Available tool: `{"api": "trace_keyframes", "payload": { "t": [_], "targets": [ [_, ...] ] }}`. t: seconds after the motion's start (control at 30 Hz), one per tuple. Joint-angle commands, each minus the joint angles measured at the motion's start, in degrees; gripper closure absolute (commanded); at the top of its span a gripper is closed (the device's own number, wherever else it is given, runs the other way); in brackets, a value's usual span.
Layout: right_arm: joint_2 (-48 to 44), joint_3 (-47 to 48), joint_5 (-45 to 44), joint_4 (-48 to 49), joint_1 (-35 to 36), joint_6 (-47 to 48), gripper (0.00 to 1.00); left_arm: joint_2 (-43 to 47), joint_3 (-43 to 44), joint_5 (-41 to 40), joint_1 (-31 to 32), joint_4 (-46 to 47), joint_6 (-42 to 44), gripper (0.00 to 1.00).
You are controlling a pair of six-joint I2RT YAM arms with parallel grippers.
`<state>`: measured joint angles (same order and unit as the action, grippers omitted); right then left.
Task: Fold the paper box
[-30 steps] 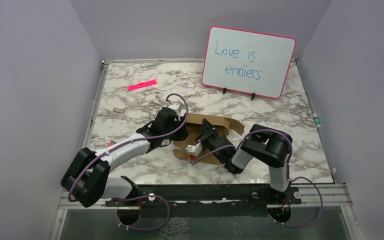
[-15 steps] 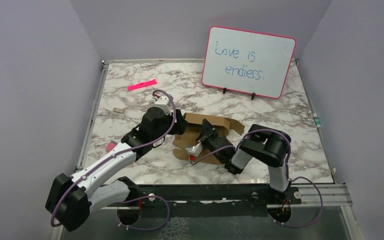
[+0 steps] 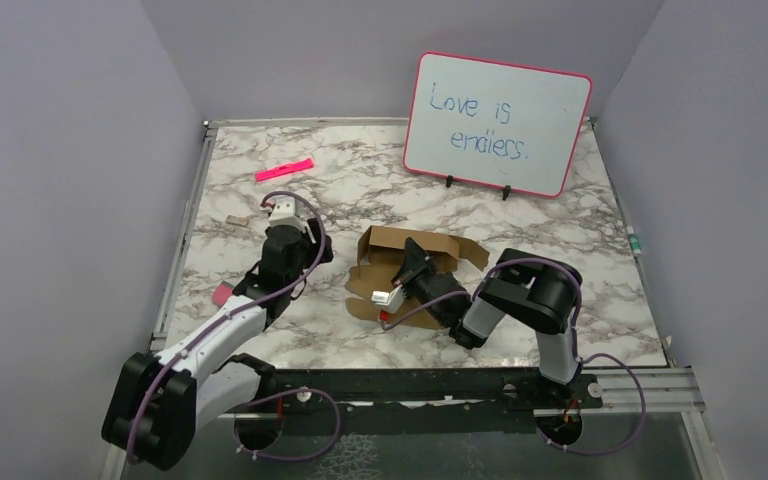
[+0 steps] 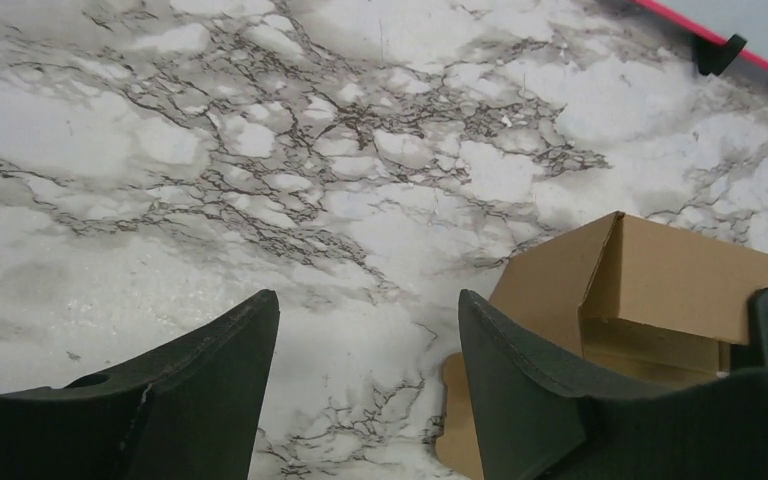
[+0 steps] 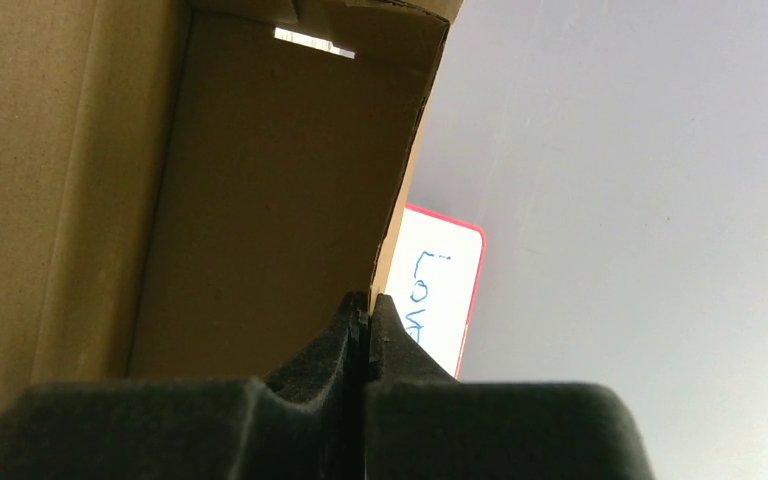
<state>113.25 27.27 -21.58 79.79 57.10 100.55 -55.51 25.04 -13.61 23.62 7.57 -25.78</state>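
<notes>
The paper box (image 3: 388, 240) is a brown cardboard carton, partly set up, on the marble table near the middle. My right gripper (image 3: 415, 258) reaches into it from the front. In the right wrist view that gripper (image 5: 367, 300) is shut on the edge of an upright wall of the box (image 5: 260, 180). My left gripper (image 3: 312, 246) stands to the left of the box, apart from it. Seen from the left wrist, the gripper (image 4: 368, 310) is open over bare marble with nothing between its fingers (image 4: 230, 340), and the box (image 4: 650, 280) lies just right of them.
A pink-rimmed whiteboard (image 3: 498, 123) stands at the back right. A pink marker (image 3: 284, 169) lies at the back left. A small brown scrap (image 3: 236, 219) and a small pink piece (image 3: 221, 294) lie near the table's left edge.
My left gripper has opened, let go of the box's left side and drawn back to the left. The right gripper has kept its hold and has not moved.
</notes>
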Motion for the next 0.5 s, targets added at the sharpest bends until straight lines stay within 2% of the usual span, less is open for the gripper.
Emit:
{"api": "trace_keyframes", "payload": {
  "t": [0.0, 0.17, 0.47],
  "targets": [
    [1.3, -1.3, 2.5, 15.6, 0.4, 0.6, 0.98, -7.0, -0.4, 5.3, -0.4, 9.0, 2.7, 0.32],
    [1.4, -1.4, 2.7, 15.6, 0.4, 0.5, 0.98, -12.4, -0.2, 10.1, -0.5, 12.1, 6.2, 0.3],
    [1.4, -0.7, 3.1, 14.9, 0.4, 0.2, 0.98, -16.6, -0.3, 21.1, -0.5, 16.7, 8.4, 0.29]
  ]
}}
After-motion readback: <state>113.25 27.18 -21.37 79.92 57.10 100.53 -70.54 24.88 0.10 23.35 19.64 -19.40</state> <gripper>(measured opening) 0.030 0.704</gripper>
